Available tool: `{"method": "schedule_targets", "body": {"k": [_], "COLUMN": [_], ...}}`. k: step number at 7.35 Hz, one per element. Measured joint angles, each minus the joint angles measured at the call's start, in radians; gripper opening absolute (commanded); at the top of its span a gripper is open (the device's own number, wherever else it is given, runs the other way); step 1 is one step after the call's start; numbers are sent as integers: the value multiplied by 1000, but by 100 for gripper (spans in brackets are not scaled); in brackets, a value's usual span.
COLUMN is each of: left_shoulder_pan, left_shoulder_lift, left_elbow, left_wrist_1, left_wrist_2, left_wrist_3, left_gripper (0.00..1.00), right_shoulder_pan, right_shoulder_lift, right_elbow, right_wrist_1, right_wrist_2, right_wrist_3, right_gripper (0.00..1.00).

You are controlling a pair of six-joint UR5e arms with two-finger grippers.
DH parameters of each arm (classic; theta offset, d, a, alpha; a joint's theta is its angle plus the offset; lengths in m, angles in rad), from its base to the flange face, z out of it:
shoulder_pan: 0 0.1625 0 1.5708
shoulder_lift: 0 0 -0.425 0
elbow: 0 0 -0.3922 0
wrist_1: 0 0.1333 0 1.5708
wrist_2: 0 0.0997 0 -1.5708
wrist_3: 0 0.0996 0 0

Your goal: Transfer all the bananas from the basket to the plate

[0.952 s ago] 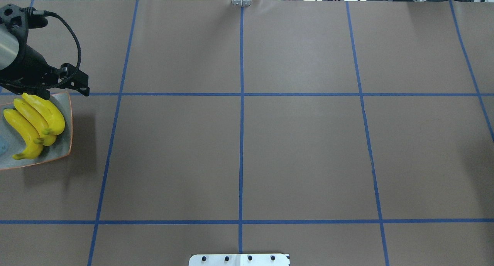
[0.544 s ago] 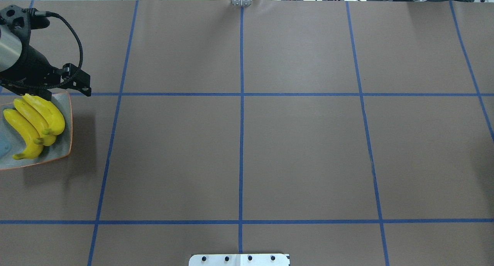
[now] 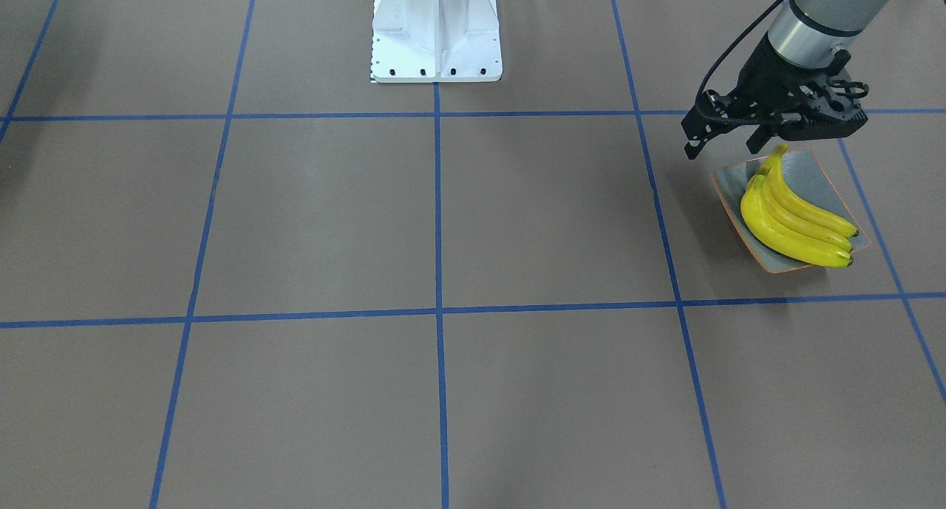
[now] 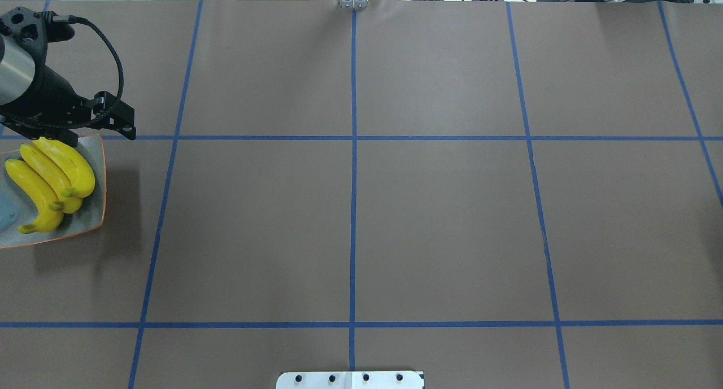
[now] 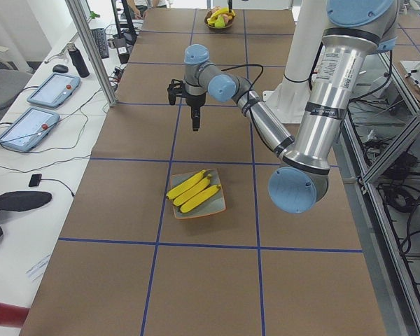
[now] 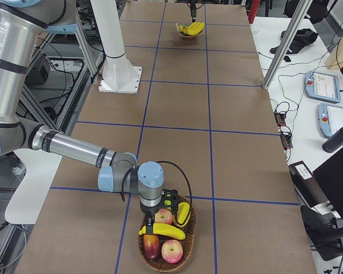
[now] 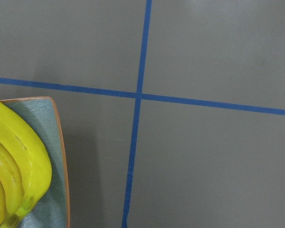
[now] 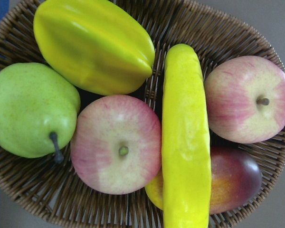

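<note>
3 bananas (image 4: pixel 51 177) lie side by side on plate (image 4: pixel 97 152) at table's L end; 4th banana (image 8: pixel 185 142) sits in basket (image 8: pixel 218 38) w/ apples (image 8: pixel 116 145), under R claw (image 6: pixel 151 222). L claw (image 5: pixel 194 126) hovers just off the plate, seemingly empty, so 1 transfer remains. Both claws are wide open

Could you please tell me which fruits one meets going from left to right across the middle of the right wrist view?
Green pear → pink apple → banana → second pink apple.
</note>
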State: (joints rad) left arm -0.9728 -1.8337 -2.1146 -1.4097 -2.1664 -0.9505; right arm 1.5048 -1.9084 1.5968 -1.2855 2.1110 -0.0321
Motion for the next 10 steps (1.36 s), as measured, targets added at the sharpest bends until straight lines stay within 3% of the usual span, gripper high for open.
{"method": "schedule_targets", "body": {"k": [3,6,9,10], "left_shoulder_pan": [0,0,-1,-2], "left_shoulder_lift": [-2,-3,-4,-4], "left_elbow": [-1,0,-1,-1], "left_wrist_1": [0,-1,-2,-1], "left_wrist_2": [0,-1,-1,-1], "left_wrist_3": [-1,-1,1,1], "left_gripper": [100,100,100,100], "right_shoulder_pan": [0,0,0,0], "right_shoulder_lift": [36,49,55,59], "right_elbow": [-61,-89,-96,-101], "right_wrist_1": [-1,0,0,0], "right_wrist_2": [0,-1,-2,-1], "right_wrist_3": [0,-2,0,1], "right_gripper": [89,71,71,64]}}
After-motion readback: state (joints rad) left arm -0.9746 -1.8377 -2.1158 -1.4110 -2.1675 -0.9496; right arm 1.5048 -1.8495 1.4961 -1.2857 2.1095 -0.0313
